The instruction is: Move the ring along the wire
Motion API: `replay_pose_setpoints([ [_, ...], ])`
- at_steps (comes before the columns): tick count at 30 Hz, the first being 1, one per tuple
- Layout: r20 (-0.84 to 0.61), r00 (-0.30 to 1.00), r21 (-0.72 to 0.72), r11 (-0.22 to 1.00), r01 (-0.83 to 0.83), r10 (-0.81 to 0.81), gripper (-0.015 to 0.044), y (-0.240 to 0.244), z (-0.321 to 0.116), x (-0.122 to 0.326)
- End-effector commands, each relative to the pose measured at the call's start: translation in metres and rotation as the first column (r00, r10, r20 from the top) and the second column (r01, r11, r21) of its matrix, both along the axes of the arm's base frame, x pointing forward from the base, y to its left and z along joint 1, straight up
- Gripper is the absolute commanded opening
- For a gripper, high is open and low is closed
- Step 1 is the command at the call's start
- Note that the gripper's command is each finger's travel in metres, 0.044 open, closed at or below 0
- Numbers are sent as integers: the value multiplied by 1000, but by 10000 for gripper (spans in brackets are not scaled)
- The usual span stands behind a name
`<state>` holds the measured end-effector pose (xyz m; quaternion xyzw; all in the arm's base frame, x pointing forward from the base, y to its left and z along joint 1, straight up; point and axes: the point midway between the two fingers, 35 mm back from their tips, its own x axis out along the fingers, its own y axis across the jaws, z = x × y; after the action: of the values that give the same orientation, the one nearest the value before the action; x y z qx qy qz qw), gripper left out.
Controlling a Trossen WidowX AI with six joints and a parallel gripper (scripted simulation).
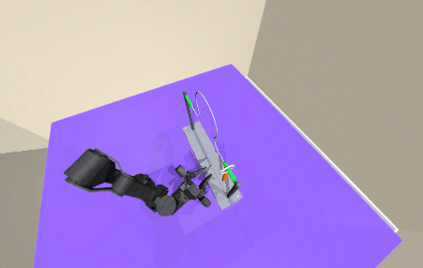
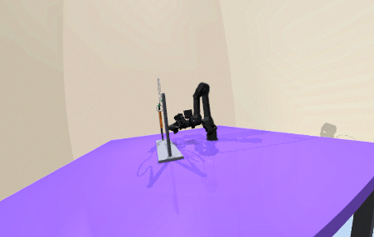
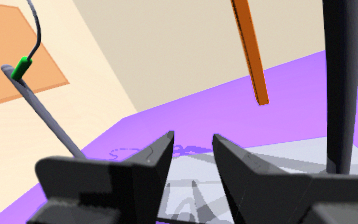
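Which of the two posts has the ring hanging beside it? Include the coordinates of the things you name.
The post (image 1: 234,189) (image 2: 166,124) (image 3: 341,85) nearer the tool (image 1: 208,171) (image 3: 193,137); the other's adjoining green wire section (image 1: 188,100) (image 3: 22,68) carries no ring.

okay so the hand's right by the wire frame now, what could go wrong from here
The hand is partly open and off to one side of the orange handle, so closing now would likely miss. Sliding across, it could bump the near post.
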<state>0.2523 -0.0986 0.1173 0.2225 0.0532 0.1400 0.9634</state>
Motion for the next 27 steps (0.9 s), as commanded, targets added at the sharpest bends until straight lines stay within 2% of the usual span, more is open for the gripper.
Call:
replay_pose_setpoints([
  [1, 38, 998, -140, 988, 62, -57, 160, -18, -10, -13],
  [11, 131, 973, -495, 838, 229, -188, 160, -51, -35, -55],
  [18, 131, 972, -495, 836, 235, -196, 160, -52, -31, -50],
  [27, 164, 958, -437, 854, 283, -234, 160, -51, 7, -11],
])
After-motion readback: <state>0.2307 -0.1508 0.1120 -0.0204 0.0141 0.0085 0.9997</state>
